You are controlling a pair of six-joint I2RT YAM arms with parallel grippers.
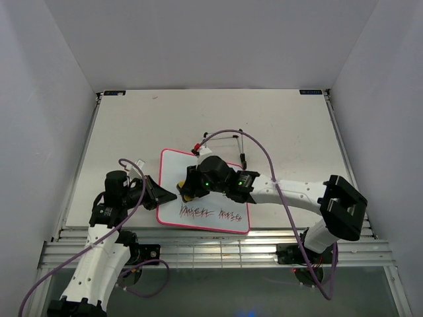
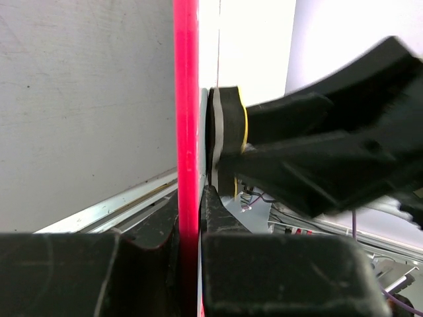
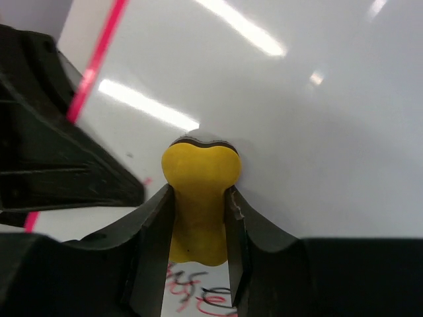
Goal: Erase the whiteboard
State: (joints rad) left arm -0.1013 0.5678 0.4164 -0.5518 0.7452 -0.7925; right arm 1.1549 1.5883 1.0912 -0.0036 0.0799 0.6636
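The whiteboard [image 1: 198, 168] is held up off the table, tilted, white with a pink-red frame [image 2: 186, 119], and has red and black scribbles [image 1: 213, 212] along its near edge. My left gripper [image 1: 165, 195] is shut on the board's left frame edge. My right gripper [image 1: 190, 188] is shut on the small yellow eraser [image 3: 199, 198] and presses it onto the board's left part, just above the scribbles [image 3: 198, 287]. The eraser also shows edge-on in the left wrist view [image 2: 228, 132], against the board face.
A thin wire stand sits just beyond the board. The table's metal front rail [image 1: 218, 247] runs below the board. Grey walls enclose the table on three sides.
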